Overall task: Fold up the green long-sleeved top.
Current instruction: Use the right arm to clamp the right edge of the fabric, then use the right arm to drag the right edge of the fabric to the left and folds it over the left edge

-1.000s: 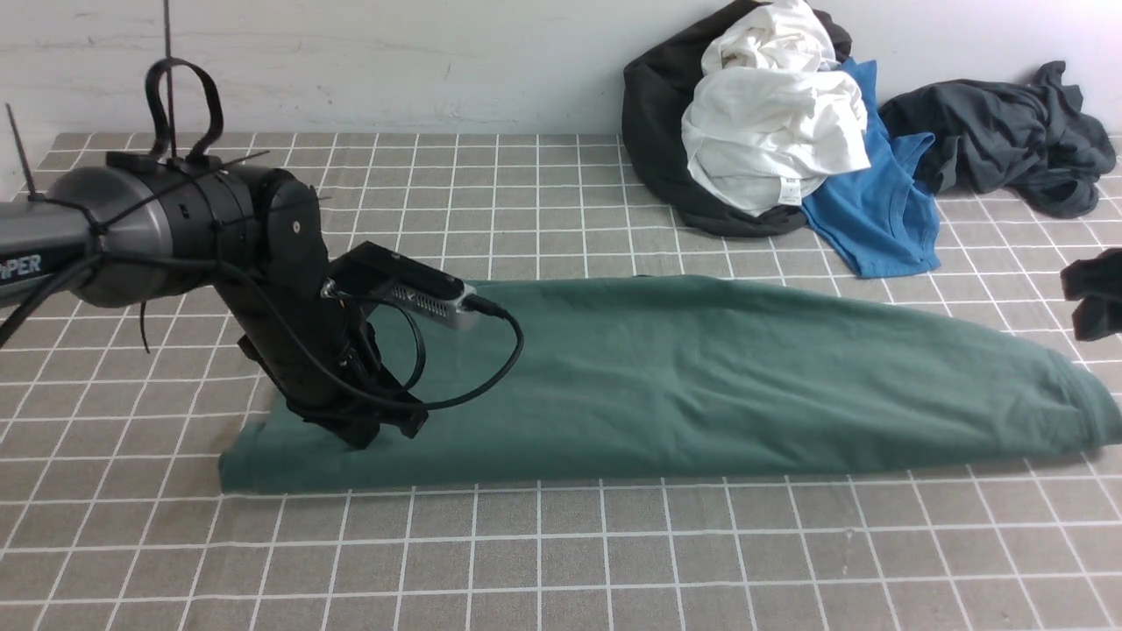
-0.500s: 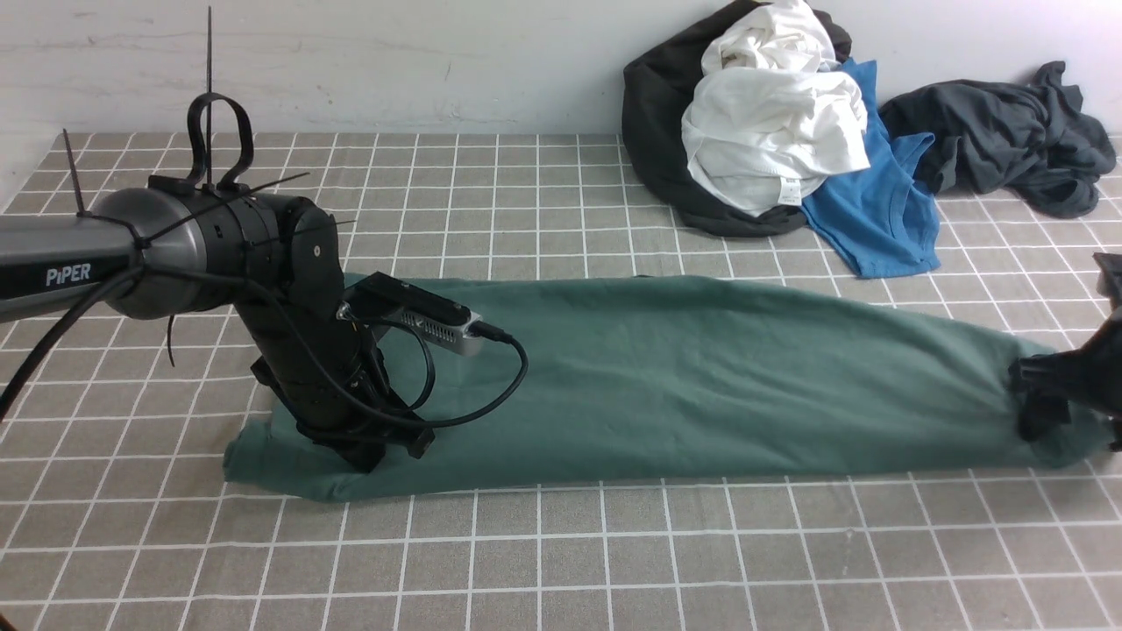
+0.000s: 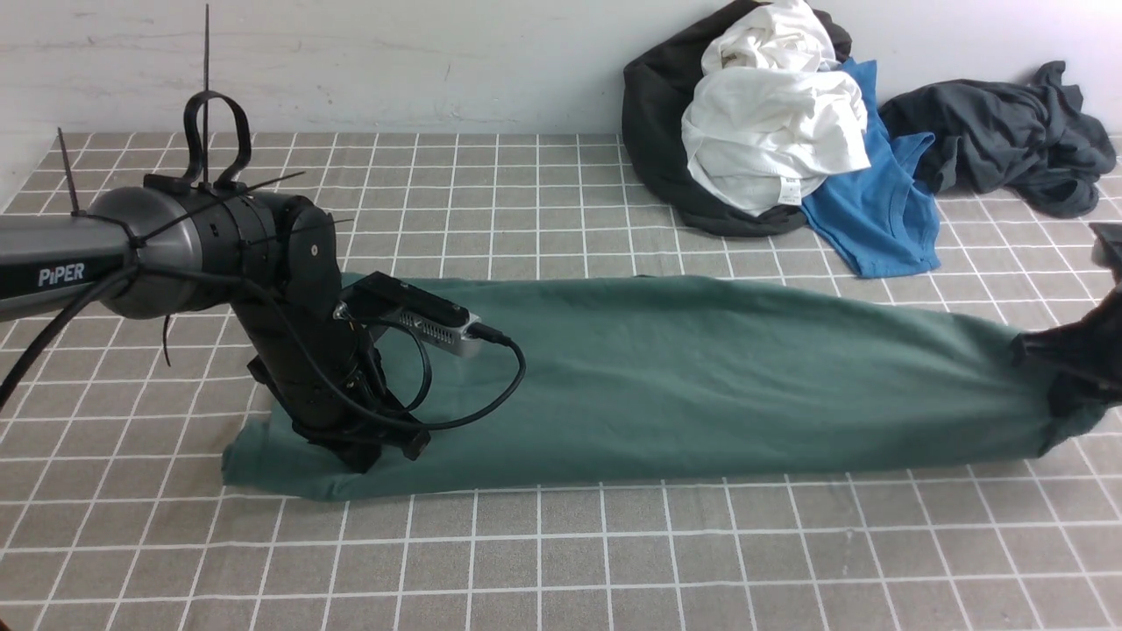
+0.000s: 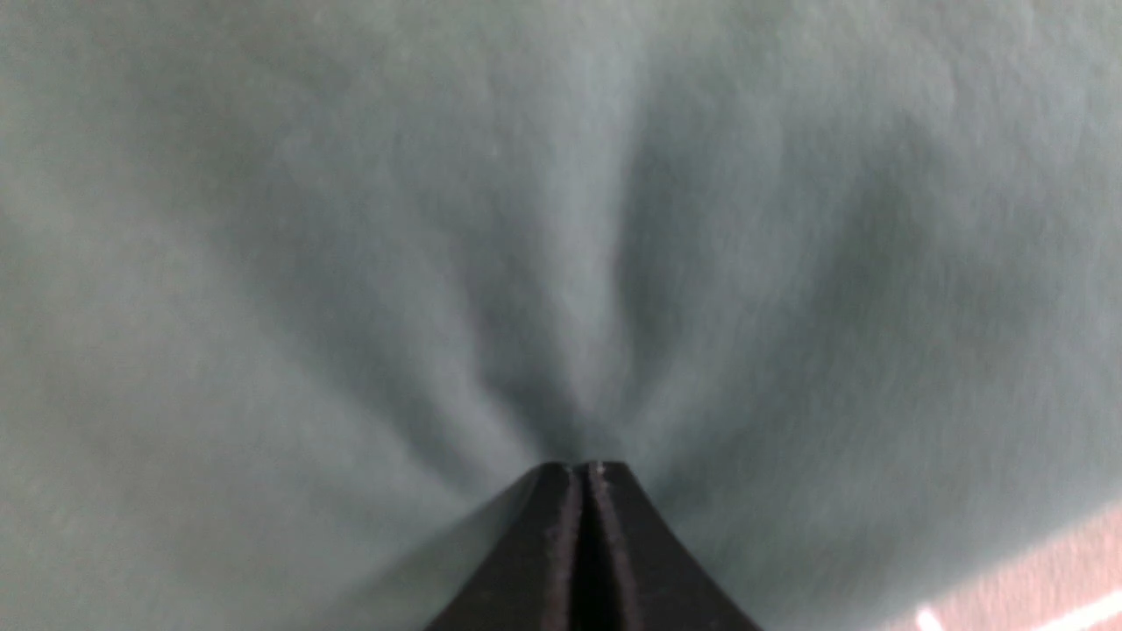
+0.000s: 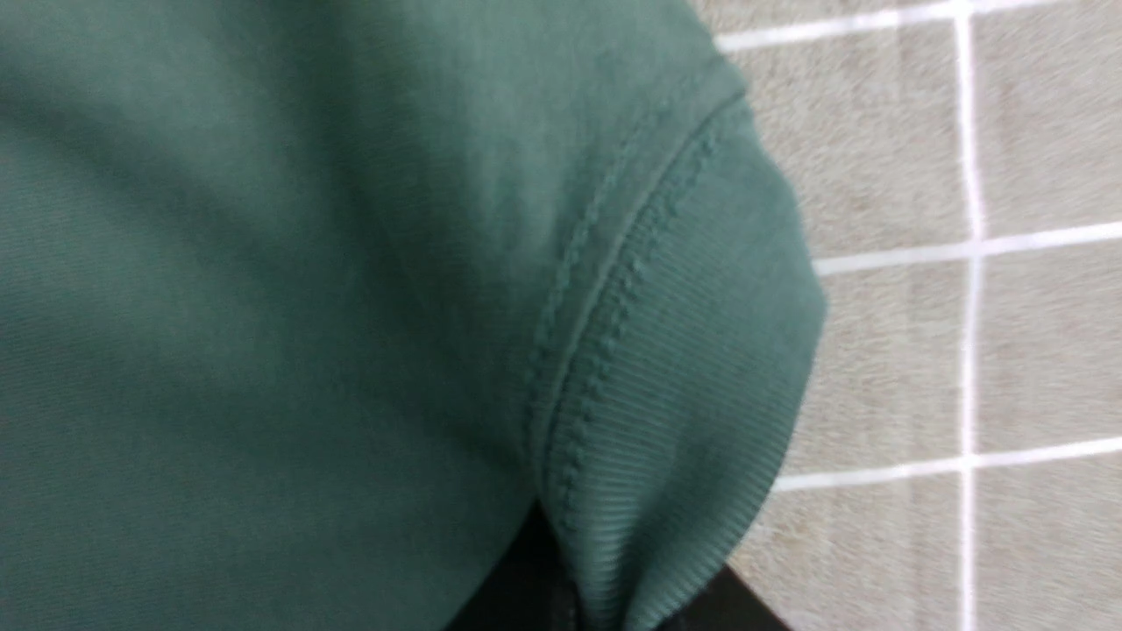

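Front view: the green long-sleeved top (image 3: 701, 377) lies in a long band across the checked cloth (image 3: 561, 561), from 9 o'clock to 3 o'clock; it looks soft, light and floppy, so I think its two ends are the best places to hold; the left arm (image 3: 175, 254) leans down at 9 o'clock and the left gripper (image 3: 364, 449) presses, shut, on that end; the right gripper (image 3: 1065, 386) holds the 3 o'clock end a bit raised.

Left wrist view: the fingers (image 4: 552, 543) are pressed together on the top; creases spread out from them.

Right wrist view: the right fingers clamp the ribbed edge (image 5: 684, 377).
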Controlling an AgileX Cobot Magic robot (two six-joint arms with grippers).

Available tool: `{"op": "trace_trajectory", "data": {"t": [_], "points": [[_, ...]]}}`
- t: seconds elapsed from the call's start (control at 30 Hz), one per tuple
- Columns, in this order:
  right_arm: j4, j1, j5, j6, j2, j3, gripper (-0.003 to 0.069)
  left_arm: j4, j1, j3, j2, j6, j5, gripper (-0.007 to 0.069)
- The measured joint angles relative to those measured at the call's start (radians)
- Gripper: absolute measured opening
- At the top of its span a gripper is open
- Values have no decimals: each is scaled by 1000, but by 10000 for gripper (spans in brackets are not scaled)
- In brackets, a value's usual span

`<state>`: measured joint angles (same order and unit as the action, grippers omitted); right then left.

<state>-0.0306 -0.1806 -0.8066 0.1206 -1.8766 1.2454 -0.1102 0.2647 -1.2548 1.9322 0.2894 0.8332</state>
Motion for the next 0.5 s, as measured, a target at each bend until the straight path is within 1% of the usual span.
{"op": "trace_trajectory", "data": {"t": [0.03,0.17,0.23,0.33,0.37,0.47,0.5], "points": [[31,1,-6,-9,26,1,15,6,-2,2,-17,0,8,-7],[242,3,-29,-140,186,11,9,16,-31,3,-192,0,67,-7],[293,3,-46,-182,253,30,9,16,-45,3,-295,0,85,-7],[301,9,-74,-193,310,71,9,19,-55,3,-393,0,93,-7],[282,25,-93,-182,345,108,9,20,-56,3,-460,0,97,-7],[205,110,-137,-107,375,207,9,19,-56,3,-546,0,107,-7],[168,156,-152,-76,375,243,9,19,-56,3,-571,0,110,-7]]}}
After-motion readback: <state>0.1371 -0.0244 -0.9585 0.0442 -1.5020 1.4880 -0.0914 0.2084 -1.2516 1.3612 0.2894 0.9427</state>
